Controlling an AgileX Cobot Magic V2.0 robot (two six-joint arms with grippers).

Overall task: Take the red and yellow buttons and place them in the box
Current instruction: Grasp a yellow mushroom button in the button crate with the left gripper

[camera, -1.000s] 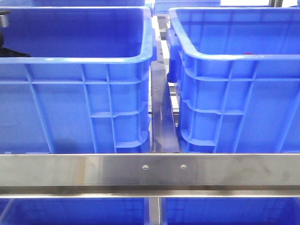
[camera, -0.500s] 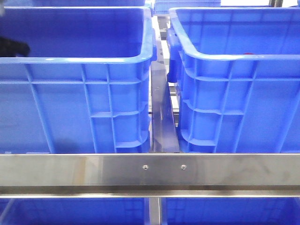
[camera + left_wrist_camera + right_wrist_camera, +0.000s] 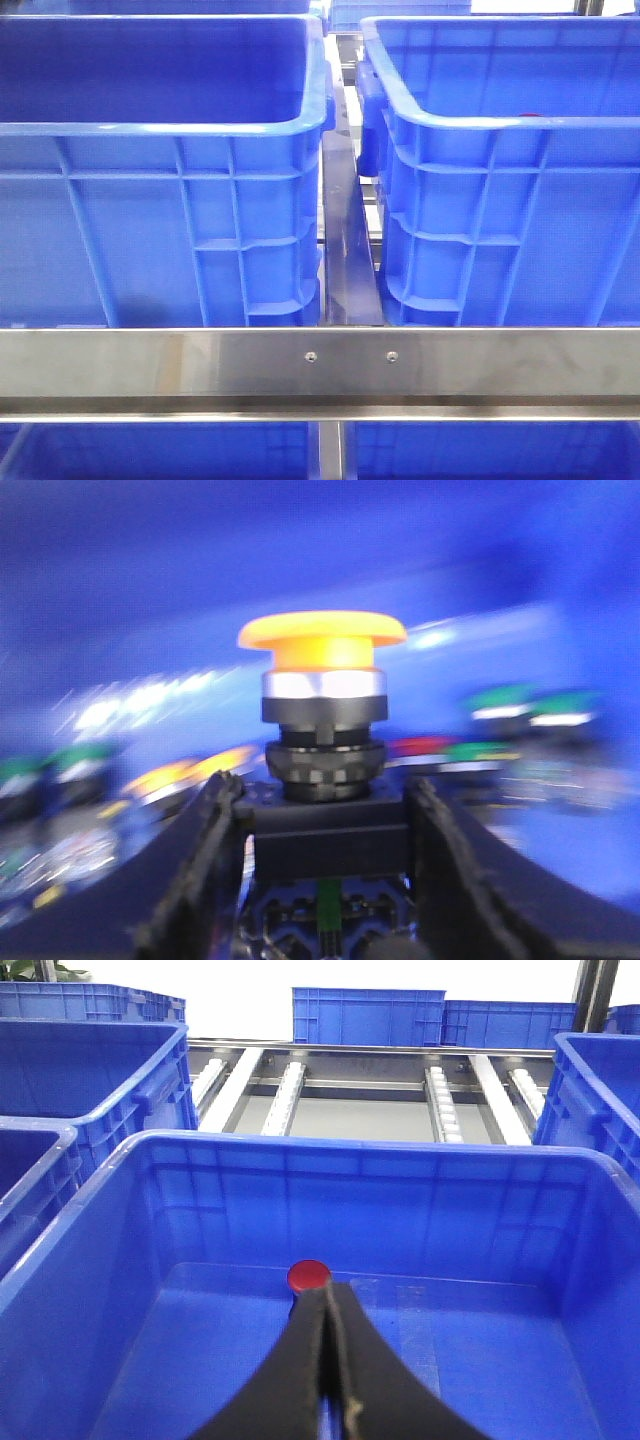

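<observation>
Yellow button [image 3: 322, 645] clamped upright by its black base between left claw [image 3: 325, 810] fingers, cap above the tips; background there blurred, mixed colored buttons only just discernible. Right claw [image 3: 325, 1325] pressed shut on nothing, tips well short of red button [image 3: 308, 1276], which sits on floor of the box [image 3: 90, 1260]. Steel rail [image 3: 320, 365] across front; roller conveyor [image 3: 360, 1090] behind box. Two big blue crates side by side in front view: darker left crate [image 3: 160, 200], brighter box on right, red sliver at its rim.
</observation>
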